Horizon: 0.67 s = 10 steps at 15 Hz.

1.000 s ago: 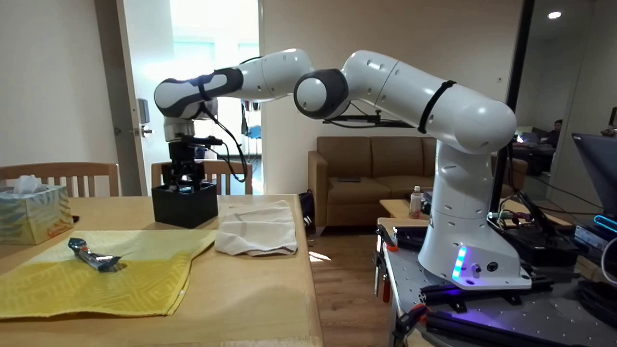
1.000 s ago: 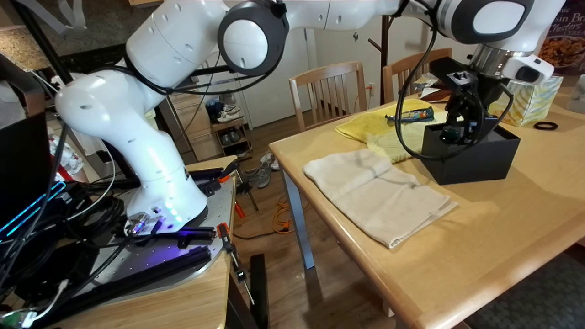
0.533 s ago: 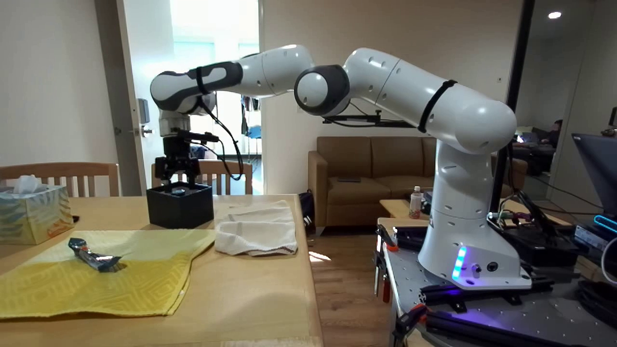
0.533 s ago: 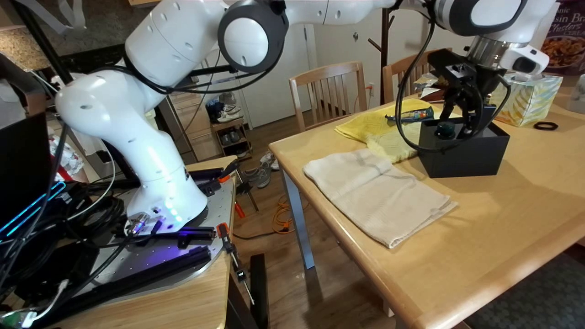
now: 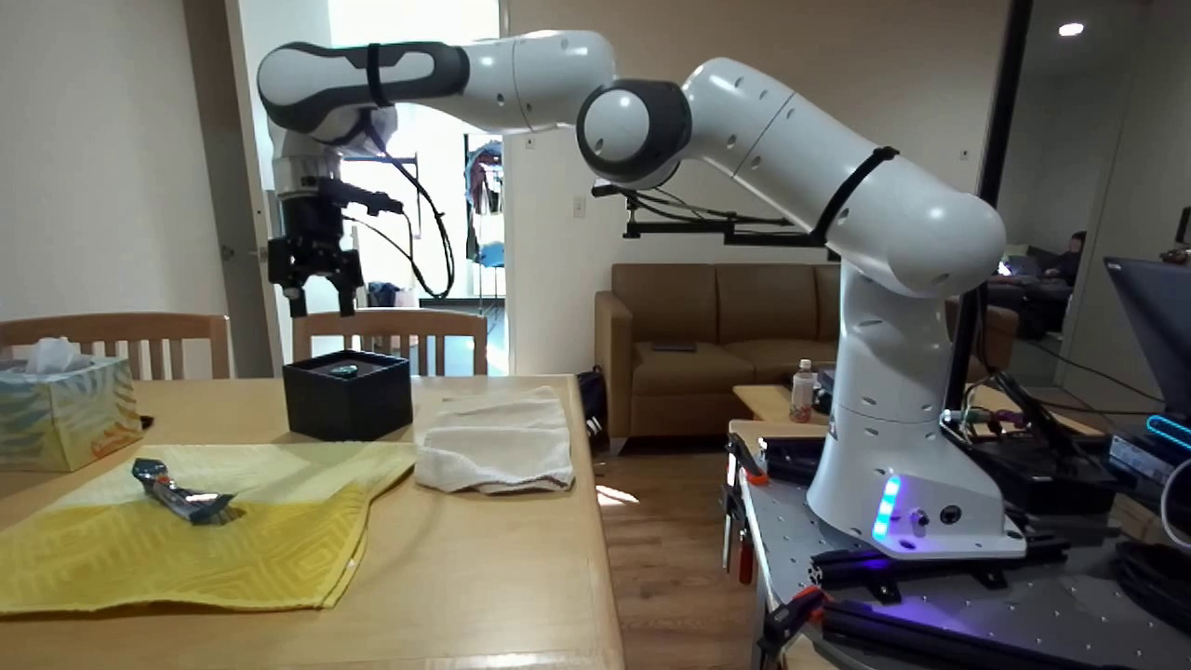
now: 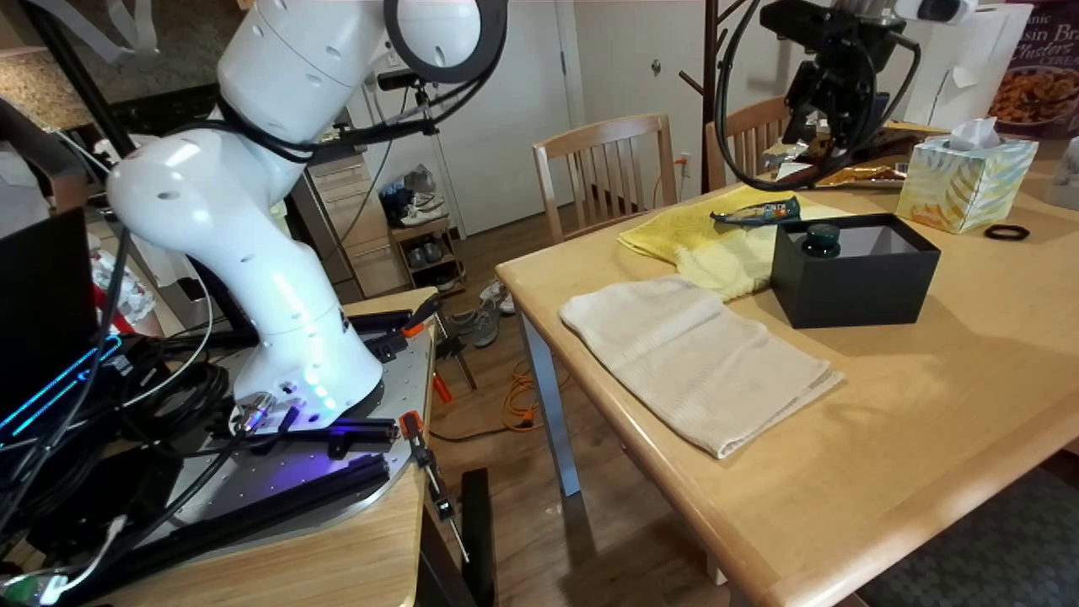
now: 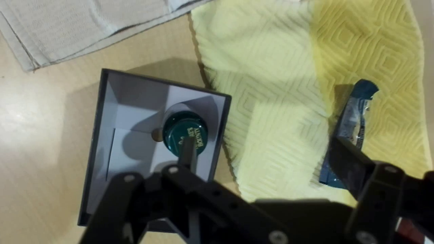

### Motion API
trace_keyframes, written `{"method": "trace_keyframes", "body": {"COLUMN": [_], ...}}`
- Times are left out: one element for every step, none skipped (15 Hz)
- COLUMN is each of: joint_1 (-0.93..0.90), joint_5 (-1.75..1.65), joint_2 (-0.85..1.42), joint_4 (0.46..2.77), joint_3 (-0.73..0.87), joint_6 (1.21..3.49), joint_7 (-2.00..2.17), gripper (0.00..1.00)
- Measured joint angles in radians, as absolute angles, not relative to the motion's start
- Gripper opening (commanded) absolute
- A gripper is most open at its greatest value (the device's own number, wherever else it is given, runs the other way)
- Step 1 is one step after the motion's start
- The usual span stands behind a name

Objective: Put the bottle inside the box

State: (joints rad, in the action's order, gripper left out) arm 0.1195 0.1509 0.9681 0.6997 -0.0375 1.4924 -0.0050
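One dark green bottle point(image 6: 821, 242) stands inside one open-topped black box point(image 6: 856, 291), its gold-lettered cap point(image 7: 181, 130) facing up near the wall closest to a yellow cloth point(image 5: 205, 554); the box's inner walls are pale. In both exterior views, the single black tool point(image 5: 322, 305) hangs above the box, well apart from it, its two fingers point(image 7: 349, 162) spread wide. In the wrist view, one finger crosses in front of the bottle while the other partly hides a wrapped bar point(image 5: 186, 498).

That one bar lies on the one yellow cloth, just beside the box on the wooden worktop point(image 6: 944, 405). One white cloth point(image 6: 700, 358) lies folded near both. One tissue box point(image 6: 961, 190) holds a white tissue point(image 6: 974, 133) poking through its top, one black ring point(image 6: 1007, 232) just beside it. Behind, in an exterior view, stands one cereal box point(image 6: 1037, 84), its contents hidden. Two wooden chairs point(image 6: 611, 160) line the worktop's far side there. In an exterior view, one plastic drink bottle point(image 5: 802, 395) stands near a brown couch point(image 5: 716, 405).
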Motion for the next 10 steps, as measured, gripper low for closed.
{"method": "trace_keyframes", "body": {"joint_1": [0.11, 0.101, 0.094, 0.087, 0.083, 0.079, 0.076, 0.073, 0.071, 0.069], "joint_5": [0.15, 0.15, 0.15, 0.15, 0.15, 0.15, 0.15, 0.15, 0.15, 0.15], "joint_2": [0.951, 0.935, 0.922, 0.911, 0.904, 0.897, 0.892, 0.888, 0.884, 0.879], "joint_4": [0.701, 0.704, 0.71, 0.718, 0.727, 0.739, 0.754, 0.772, 0.793, 0.816], "joint_3": [-0.037, -0.037, -0.038, -0.038, -0.038, -0.038, -0.038, -0.038, -0.038, -0.038], "joint_6": [1.461, 1.426, 1.393, 1.362, 1.333, 1.309, 1.289, 1.272, 1.257, 1.249], "joint_7": [-0.005, -0.005, -0.011, -0.018, -0.032, -0.046, -0.059, -0.078, -0.095, -0.112], "gripper": [1.0, 1.0, 1.0, 1.0, 1.0, 1.0, 1.0, 1.0, 1.0, 1.0]}}
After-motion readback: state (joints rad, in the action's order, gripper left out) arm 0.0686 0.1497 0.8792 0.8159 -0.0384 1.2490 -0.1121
